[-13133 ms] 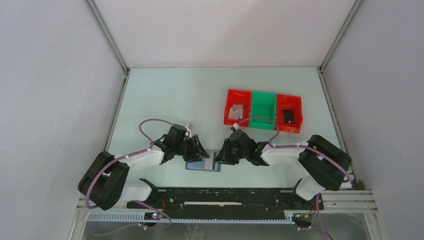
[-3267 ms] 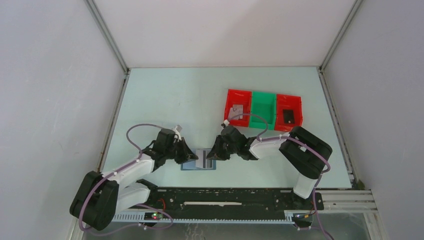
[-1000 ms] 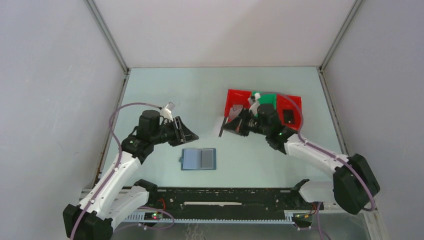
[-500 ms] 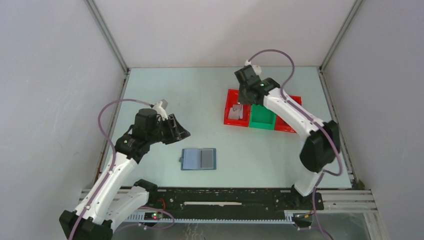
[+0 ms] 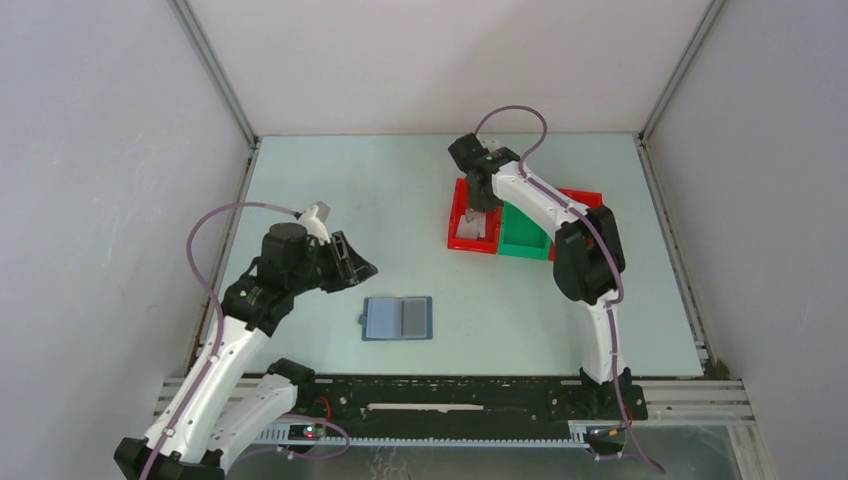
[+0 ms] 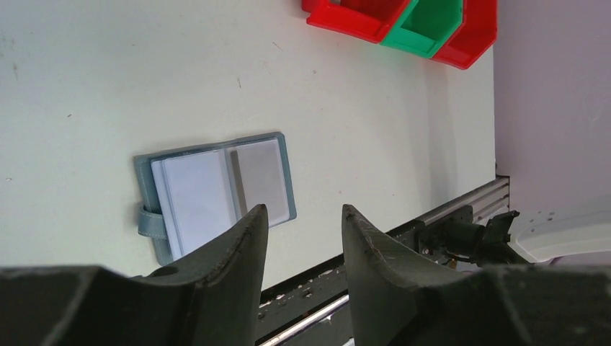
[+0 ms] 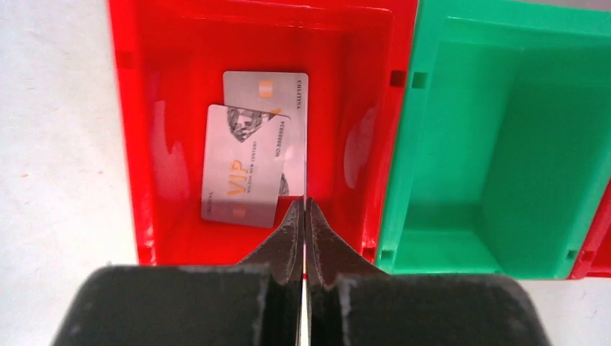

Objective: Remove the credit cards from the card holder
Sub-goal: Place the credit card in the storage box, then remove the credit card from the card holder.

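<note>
My right gripper (image 7: 305,205) is pinched fully shut. A thin pale line runs between the pads and up past the tips, which I read as the held card (image 7: 305,144) seen edge-on. The left red bin (image 7: 124,108) sits directly beneath it, so I judge the release to be a straight drop with no sideways travel. The card's long edge runs along the bin's longer side, so it should pass between the walls. Two silver cards already lie in that bin, the VIP card (image 7: 241,173) partly overlapping the plain silver card (image 7: 266,90). The green bin (image 7: 432,29) touches its right wall, and a second red bin (image 6: 475,32) follows, making three bins in a row. I cannot see what the last one holds. My left gripper (image 6: 299,231) hangs open above the table (image 5: 400,190) with nothing between its fingers. The card holder (image 6: 216,191) lies flat and unfolded near its tips, toward the near edge in the top view. Its long axis runs left to right across the table. The left arm is much the nearer to it, and the right is well apart at the far side. There is one holder, showing two panels, one pale and one grey. The grey one may be a card in its pocket, but I cannot tell. My count is two cards binned and one in the grip.
</note>
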You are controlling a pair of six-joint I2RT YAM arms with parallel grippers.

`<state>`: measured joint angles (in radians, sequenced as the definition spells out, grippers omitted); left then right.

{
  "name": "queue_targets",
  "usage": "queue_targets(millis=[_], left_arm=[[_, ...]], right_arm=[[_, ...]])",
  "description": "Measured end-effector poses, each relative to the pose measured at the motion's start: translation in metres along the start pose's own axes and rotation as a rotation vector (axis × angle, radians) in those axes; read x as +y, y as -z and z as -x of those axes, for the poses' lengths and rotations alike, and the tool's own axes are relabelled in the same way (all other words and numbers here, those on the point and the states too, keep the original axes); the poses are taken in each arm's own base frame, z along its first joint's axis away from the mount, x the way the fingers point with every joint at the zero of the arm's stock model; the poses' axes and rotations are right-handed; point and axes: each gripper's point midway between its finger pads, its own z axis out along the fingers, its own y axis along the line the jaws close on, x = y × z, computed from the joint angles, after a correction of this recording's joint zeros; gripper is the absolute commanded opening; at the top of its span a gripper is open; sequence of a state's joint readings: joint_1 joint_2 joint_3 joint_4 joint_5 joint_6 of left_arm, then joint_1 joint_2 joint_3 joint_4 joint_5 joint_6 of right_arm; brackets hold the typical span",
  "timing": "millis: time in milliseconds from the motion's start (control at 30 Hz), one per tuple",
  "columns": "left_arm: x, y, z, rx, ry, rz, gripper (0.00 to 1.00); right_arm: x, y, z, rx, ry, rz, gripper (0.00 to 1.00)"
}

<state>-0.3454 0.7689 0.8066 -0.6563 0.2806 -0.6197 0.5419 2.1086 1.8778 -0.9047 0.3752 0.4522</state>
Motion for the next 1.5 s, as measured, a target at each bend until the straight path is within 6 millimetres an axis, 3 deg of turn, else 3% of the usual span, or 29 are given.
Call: queue_targets(millis=[133,267,433,667,800,967,1133,1233,1400,1500], left_arm=[[-0.002,0.004,0.001,-0.015,-0.005,-0.011,0.48],[-0.003,0.007,0.001,-0.022,-0.007,-0.016,0.48],[-0.002,0.006,-0.001,-0.018,-0.006,-0.016,0.48],[0.004,0.002,-0.011,0.012,0.004,-0.010,0.48],[0.011,-0.005,-0.021,0.044,0.018,-0.003,0.48],[0.023,-0.023,-0.039,0.101,0.032,0.011,0.48],[0.033,-0.043,-0.064,0.176,0.067,0.023,0.47],[0.034,-0.056,-0.079,0.220,0.087,0.018,0.46],[0.039,-0.072,-0.099,0.274,0.126,0.024,0.46],[0.045,-0.077,-0.101,0.273,0.146,0.052,0.46]], right_arm=[[-0.002,-0.023,-0.009,0.036,0.015,-0.039,0.04],[-0.004,-0.037,-0.018,0.063,0.026,-0.062,0.20],[0.002,-0.038,-0.016,0.059,0.020,-0.035,0.39],[0.023,-0.031,-0.005,0.044,-0.005,0.072,0.41],[0.031,-0.014,-0.001,0.022,-0.032,0.164,0.41],[0.022,0.048,-0.009,-0.041,-0.094,0.337,0.41],[0.023,0.104,-0.046,-0.090,-0.159,0.569,0.40],[0.043,0.109,-0.092,-0.028,-0.148,0.660,0.40],[0.088,0.105,-0.187,0.166,-0.072,0.755,0.39],[0.106,0.107,-0.213,0.232,-0.074,0.802,0.38]])
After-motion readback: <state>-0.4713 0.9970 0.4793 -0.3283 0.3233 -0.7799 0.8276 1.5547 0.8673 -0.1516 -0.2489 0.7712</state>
